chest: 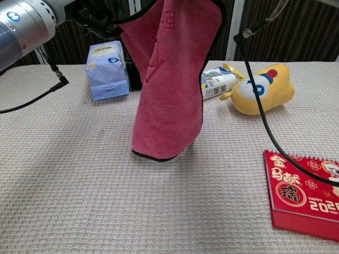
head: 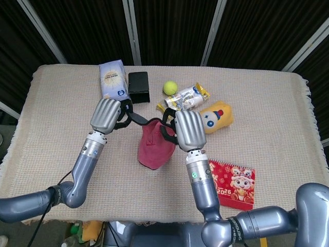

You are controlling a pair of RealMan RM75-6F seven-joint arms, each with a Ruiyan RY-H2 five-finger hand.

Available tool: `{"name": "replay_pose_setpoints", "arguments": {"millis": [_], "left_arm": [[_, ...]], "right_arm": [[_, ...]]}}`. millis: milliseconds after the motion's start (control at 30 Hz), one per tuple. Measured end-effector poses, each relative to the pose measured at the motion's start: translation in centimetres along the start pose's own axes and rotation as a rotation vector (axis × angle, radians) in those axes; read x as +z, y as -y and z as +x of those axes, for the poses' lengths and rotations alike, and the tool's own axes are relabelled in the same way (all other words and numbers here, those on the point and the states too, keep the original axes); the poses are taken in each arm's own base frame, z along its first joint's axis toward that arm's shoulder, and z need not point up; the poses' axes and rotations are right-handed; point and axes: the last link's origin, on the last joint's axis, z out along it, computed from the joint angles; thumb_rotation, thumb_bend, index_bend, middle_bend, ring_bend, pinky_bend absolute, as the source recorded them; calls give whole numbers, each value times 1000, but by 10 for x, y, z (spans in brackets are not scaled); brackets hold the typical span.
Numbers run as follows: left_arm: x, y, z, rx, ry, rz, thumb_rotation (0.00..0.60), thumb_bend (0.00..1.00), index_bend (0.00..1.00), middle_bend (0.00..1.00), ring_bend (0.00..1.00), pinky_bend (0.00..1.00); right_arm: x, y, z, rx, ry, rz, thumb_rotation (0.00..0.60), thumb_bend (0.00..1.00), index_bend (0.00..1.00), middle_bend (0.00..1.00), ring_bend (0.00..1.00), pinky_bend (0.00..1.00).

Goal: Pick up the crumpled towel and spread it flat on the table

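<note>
Towel (chest: pixel 172 84) — soft, light, limp — hangs above the table (head: pixel 61 128) pinched along its top edge by left hand (head: pixel 106 115) and right hand (head: pixel 190 129), corners being the best holds.

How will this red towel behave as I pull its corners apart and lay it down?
Probably floppy: the towel hangs in a limp fold between the left hand and right hand. It looks light, so it may drape unevenly. Its lower edge seems near the table and may drag on the textured cloth.
</note>
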Motion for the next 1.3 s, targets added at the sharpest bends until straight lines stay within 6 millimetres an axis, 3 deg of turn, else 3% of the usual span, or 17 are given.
{"name": "replay_pose_setpoints", "arguments": {"millis": [633,1300], "left_arm": [[-13,-29,30,30,-27,-47,600,403,648,869,782,733],[-41,-49,42,19,-16,-76,600,403,649,869,782,733]], "right_arm": [[-11,-19,19,23,14,10,600,584,661,1000,1000,927],[-38,-33,40,22,22,-1,600,584,661,1000,1000,926]]}}
